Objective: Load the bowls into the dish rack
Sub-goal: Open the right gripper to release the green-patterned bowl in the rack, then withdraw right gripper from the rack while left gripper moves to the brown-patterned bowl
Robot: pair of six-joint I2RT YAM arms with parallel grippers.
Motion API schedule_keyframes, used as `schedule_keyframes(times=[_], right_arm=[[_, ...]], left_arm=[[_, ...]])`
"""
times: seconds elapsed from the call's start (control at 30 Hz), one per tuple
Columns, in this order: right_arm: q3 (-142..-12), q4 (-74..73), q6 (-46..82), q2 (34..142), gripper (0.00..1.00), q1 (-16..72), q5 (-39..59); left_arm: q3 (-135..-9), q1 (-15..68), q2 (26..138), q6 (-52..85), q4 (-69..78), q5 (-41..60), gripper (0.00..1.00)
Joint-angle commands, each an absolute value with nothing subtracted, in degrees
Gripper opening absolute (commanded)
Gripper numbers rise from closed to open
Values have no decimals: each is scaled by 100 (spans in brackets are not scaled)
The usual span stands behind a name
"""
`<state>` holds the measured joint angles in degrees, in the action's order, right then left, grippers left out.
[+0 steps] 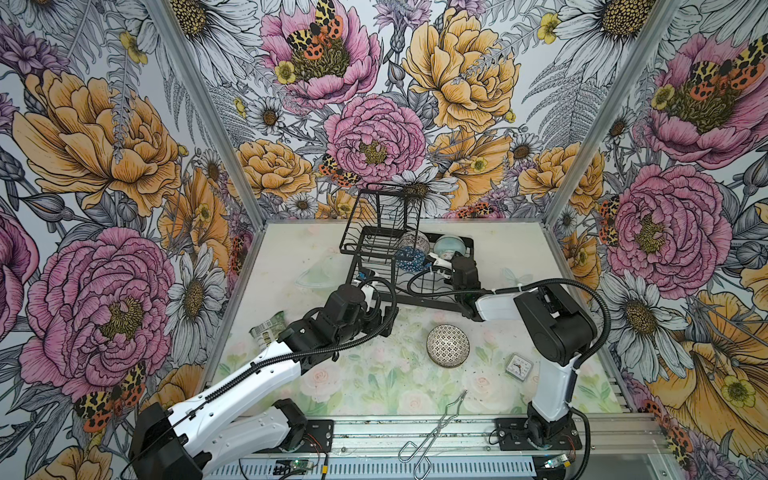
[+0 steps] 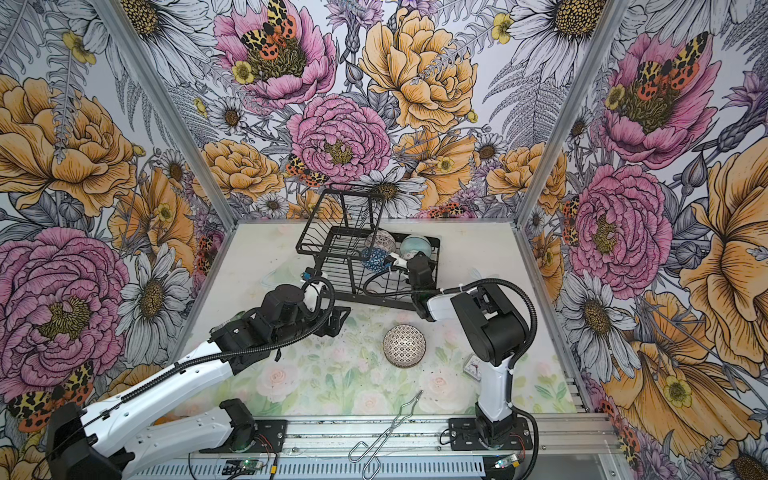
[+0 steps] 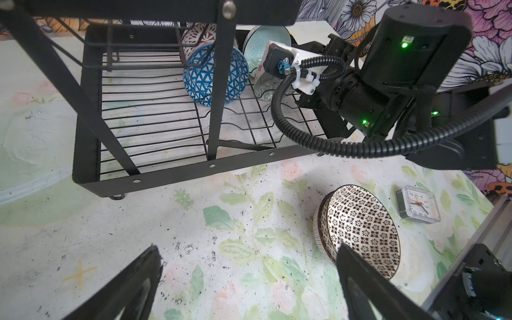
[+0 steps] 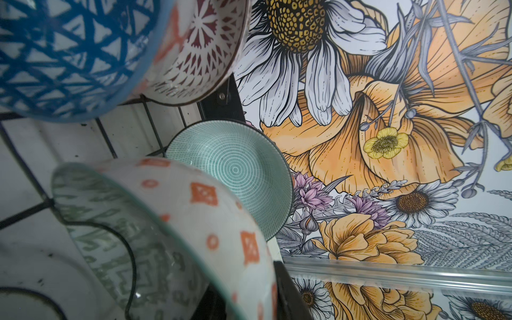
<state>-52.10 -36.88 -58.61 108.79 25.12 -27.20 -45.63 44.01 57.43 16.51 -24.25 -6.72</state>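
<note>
Bowls here look like glazed ceramic: stiff, chip-prone, slick on the outside curve, and prob. hefty for their size. Best hold is the rim, 1 finger inside and 1 outside. Squeezing the rounded belly would likely let it squirt out.

4 bowls are in the dish rack (image 3: 194,169), all on its lower wire tray. The blue bowl (image 3: 216,74) stands on edge, w/ the red-patterned bowl (image 4: 199,47) just behind it. The mint bowl (image 4: 235,171) leans at the far end, and the orange-diamond bowl (image 4: 194,221) is just beside it.

The right gripper (image 1: 431,259) is at that last bowl, jaws straddling its rim, 1 finger outside the wall. Can't tell whether it is pinching or has gone slack. If it lets go, the bowl needs a wire under its edge or it may roll into the mint 1; ceramic on ceramic is the risk.

The dotted bowl (image 1: 448,345) sits mouth-up on the table, in front of the rack and apart from it, rim free all round. The left gripper (image 3: 248,248) hangs near it, jaws spread wide and empty. It could come down over the near rim, keeping off the clock (image 3: 418,205).

1 green-patterned piece (image 1: 269,330), half hidden by the left arm, is prob. a printed package.
</note>
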Motion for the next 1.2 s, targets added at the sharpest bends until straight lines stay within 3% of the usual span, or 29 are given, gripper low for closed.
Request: schedule_keyframes(times=[0.0,0.1,0.17,0.23,0.33,0.4,0.57,0.73,0.93,1.03,1.17], right_arm=[[-5361,-3365,-5562,10518,30,2479,-2746],[-5334,-3293,-5563,10380,32,2485,-2812],[-5284,-3215,-5526,10236,41,2500,-2870],[-5191,-3148,-5416,10007,57,2529,-2923],[-5091,-2895,-5134,9612,72,2622,-3089],[-5059,-2588,-4858,9320,99,2725,-3292],[-5222,-1092,-3725,8529,100,3095,-3616],[-5614,697,-1590,7651,99,3385,-3777],[-5439,1983,296,6296,99,3339,-2710],[-5596,2799,933,6050,100,3137,-1826],[-5595,3440,1385,5969,99,2970,-1523]], left_arm=[[-4541,4350,5651,1700,-2474,-554,99],[-4563,4355,5642,1695,-2484,-545,99],[-4573,4354,5643,1692,-2482,-545,99],[-4596,4354,5650,1676,-2504,-555,99],[-4620,4355,5673,1649,-2522,-570,99],[-4645,4350,5699,1618,-2526,-562,99],[-4753,4436,5805,1614,-2553,-655,99],[-4879,4692,6013,1627,-2546,-914,99],[-5214,5169,6586,1677,-2571,-989,99],[-5344,5319,6934,1757,-2584,-880,99],[-5594,5522,7535,1875,-2691,-767,99]])
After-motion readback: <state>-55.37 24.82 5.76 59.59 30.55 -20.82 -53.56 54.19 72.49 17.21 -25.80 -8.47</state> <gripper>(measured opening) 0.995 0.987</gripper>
